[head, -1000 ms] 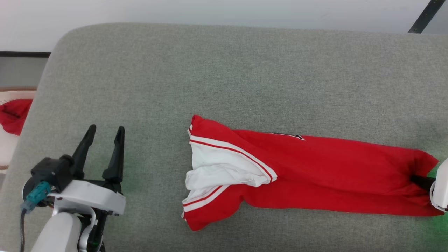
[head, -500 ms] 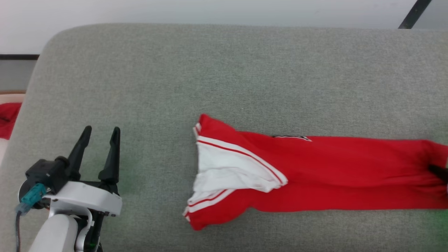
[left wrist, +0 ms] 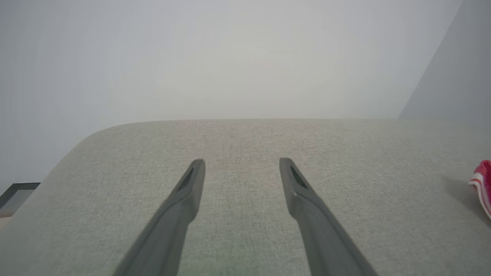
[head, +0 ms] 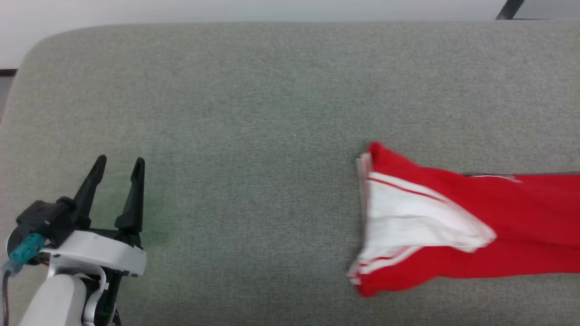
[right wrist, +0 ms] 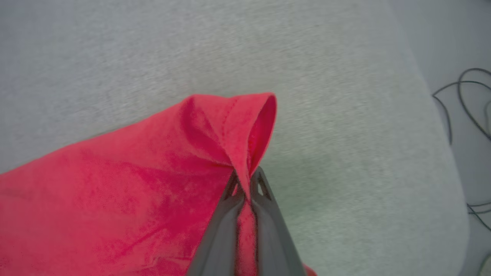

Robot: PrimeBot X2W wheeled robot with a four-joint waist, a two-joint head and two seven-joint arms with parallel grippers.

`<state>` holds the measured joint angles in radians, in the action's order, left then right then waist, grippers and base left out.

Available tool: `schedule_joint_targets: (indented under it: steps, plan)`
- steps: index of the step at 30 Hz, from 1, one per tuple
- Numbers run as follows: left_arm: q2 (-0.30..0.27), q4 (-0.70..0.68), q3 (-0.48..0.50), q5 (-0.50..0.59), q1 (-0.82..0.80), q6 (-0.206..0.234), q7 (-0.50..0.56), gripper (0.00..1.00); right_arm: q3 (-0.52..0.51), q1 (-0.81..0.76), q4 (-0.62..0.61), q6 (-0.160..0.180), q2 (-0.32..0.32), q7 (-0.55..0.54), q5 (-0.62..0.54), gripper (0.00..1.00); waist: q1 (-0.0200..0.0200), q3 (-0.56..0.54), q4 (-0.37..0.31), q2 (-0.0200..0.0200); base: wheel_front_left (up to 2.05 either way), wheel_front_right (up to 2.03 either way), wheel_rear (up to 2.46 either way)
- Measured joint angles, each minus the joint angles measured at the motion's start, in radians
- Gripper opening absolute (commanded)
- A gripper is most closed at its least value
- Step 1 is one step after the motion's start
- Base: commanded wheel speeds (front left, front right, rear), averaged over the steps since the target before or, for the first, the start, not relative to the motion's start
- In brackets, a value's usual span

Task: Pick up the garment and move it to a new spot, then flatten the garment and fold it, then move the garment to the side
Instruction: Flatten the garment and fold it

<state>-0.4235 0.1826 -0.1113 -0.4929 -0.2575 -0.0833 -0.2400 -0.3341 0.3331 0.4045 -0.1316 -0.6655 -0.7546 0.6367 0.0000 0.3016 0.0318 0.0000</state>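
Clamped on the garment, the right claw drags it farther from the wide-open left claw: relocation underway.

Grey-green fabric pad, wide and flat, rounded corner. Plain pale wall behind it. Dark slanted bar at the far top corner. Black cables looped on grey floor beside the pad's edge.

Grey cushion lies bare between the left pincer and the garment, which covers its right part
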Motion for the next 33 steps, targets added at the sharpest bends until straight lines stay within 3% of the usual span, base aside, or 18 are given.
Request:
schedule_joint_targets:
  steps: [3,9,17,25,33]
  plan:
    - [-0.003,-0.007,0.0,-0.001,0.0,0.004,0.006,1.0,-0.035,0.001,0.015,0.0,-0.03,0.016,-0.021,0.0,0.0,0.005,-0.01,0.0,0.0,0.0,0.0]
    - [-0.001,-0.006,-0.009,-0.005,0.005,0.006,0.007,1.0,0.008,0.016,-0.047,0.0,-0.004,0.006,0.024,0.0,-0.0001,-0.007,-0.02,0.0,0.0,0.0,0.0]
    - [0.001,0.004,-0.009,-0.016,0.025,0.01,0.006,1.0,0.179,-0.034,-0.283,0.0,-0.001,-0.027,0.073,0.0,0.0,-0.043,-0.017,0.0,0.0,0.0,0.0]
    - [0.008,0.005,-0.017,-0.019,0.039,0.013,0.002,1.0,0.397,-0.048,-0.524,0.0,0.079,-0.091,0.12,0.0,0.0,-0.061,0.006,0.0,0.0,0.0,0.0]
    - [0.012,0.008,-0.023,-0.025,0.036,0.014,0.001,1.0,0.581,0.036,-0.535,0.0,0.168,-0.094,0.117,0.0,0.0,-0.061,0.035,0.0,0.0,0.0,0.0]
